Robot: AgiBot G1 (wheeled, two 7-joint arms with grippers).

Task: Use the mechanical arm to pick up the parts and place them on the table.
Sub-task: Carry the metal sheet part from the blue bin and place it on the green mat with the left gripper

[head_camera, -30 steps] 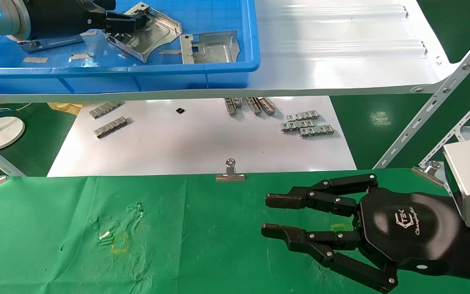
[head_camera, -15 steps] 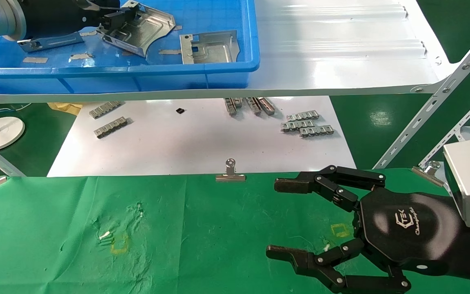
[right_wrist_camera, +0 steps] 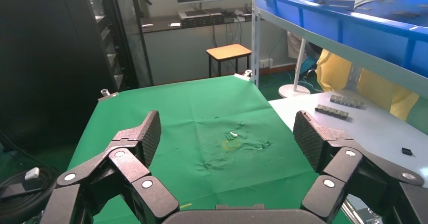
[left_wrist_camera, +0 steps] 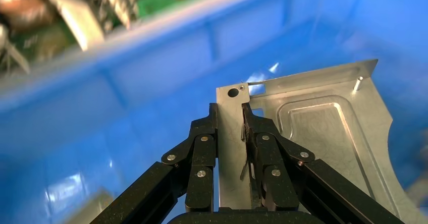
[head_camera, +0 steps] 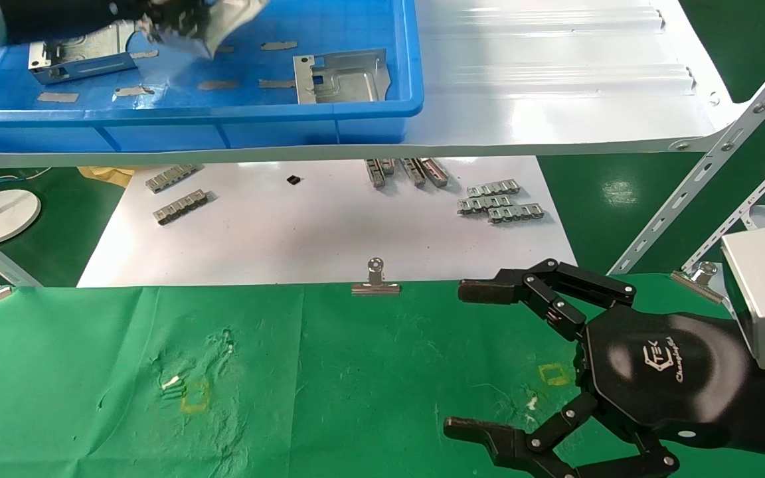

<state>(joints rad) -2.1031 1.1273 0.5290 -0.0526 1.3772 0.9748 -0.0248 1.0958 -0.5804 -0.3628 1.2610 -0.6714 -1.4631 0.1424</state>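
Wrinkled green cloth covered the table (head_camera: 329,378) before us, clipped at its far edge beside a white sheet (head_camera: 316,232) strewn with grey strips. Above, on the white shelf (head_camera: 555,79), our left gripper (left_wrist_camera: 229,114) pinched one silver part (left_wrist_camera: 323,133) inside the blue bin (head_camera: 382,109). Our right gripper (head_camera: 489,362) hovered spread wide over the cloth.

Right gripper (head_camera: 482,358): hexagonal glossy black palm, white "TEK" logo, jointed black fingers (head_camera: 555,309) with silver screws, silver wrist box (head_camera: 764,292). Left gripper (left_wrist_camera: 229,120): matching black fingers, screws.
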